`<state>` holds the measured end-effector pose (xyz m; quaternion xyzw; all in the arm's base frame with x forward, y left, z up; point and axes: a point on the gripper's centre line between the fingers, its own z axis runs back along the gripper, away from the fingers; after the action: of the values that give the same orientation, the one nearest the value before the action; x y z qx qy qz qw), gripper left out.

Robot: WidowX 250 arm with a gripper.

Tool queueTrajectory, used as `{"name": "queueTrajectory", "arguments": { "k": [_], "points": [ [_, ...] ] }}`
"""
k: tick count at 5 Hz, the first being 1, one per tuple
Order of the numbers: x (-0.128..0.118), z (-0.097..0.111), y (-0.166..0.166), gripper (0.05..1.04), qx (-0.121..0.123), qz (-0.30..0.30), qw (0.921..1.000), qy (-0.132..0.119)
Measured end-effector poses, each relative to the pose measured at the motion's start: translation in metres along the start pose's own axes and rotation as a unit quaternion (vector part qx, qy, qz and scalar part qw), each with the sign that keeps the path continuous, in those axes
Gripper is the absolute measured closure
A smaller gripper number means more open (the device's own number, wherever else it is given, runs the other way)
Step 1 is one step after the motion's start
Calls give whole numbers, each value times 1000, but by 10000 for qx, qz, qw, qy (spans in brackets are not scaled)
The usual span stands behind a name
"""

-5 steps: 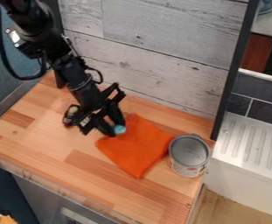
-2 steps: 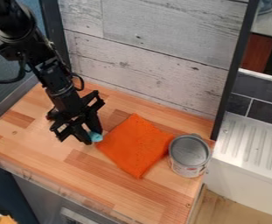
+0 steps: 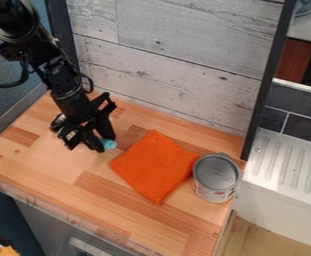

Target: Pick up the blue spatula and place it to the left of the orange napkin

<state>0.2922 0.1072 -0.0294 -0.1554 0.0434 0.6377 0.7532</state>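
The gripper point(image 3: 101, 145) has its 2 fingers closed on the blue spatula point(image 3: 109, 144), whose visible end sits at the tips, just left of the orange napkin point(image 3: 155, 166). Whether the spatula touches the counter point(image 3: 51, 160), I cannot tell.

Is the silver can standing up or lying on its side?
Standing up. The silver can has its round top facing upward, and its side goes down to the wooden counter.

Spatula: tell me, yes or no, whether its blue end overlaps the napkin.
No, the blue end shows left of the napkin, with bare wood between them.
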Motion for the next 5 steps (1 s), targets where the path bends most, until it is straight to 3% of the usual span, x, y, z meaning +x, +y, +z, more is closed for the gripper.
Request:
{"name": "queueTrajectory", "arguments": {
  "k": [1, 3, 5],
  "points": [
    [7, -3, -8, 756, -24, 175, 9998, 15],
    [30, 4, -21, 756, -172, 386, 9987, -294],
    [41, 5, -20, 756, -147, 410, 9983, -392]
  ]
}}
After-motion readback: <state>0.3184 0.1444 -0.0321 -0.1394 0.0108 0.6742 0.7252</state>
